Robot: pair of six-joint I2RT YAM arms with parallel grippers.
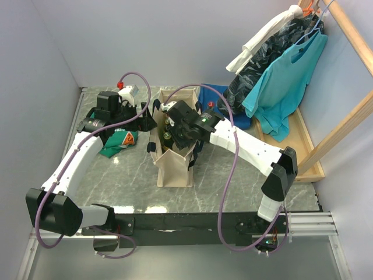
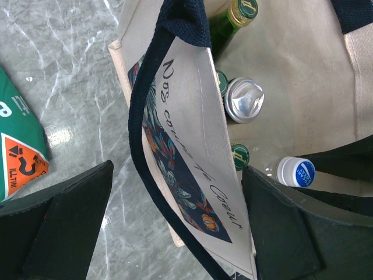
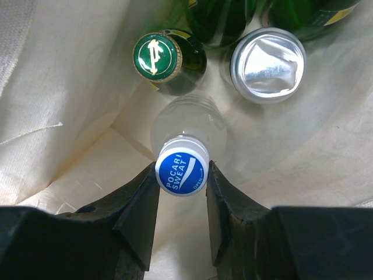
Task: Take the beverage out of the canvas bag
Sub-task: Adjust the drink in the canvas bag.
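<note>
Top view, left to right. A folded green shirt is seen on the marble table, at 9 o'clock from the canvas bag. The left gripper is held at the bag's 10 o'clock corner. In its wrist view the jaws are spread wide, released, with the bag's printed side wall and navy handle between them. Contact with the wall cannot be confirmed.

The canvas bag is found upright at the table's centre, mouth open. The right gripper is lowered into the bag from 3 o'clock. It is clenched on the blue-and-white cap of a clear plastic bottle, which stands inside the bag. A green bottle is noted at 11 o'clock from that cap and a silver can at 1 o'clock, both also inside.

A blue cloth is recorded at 1 o'clock from the bag.
</note>
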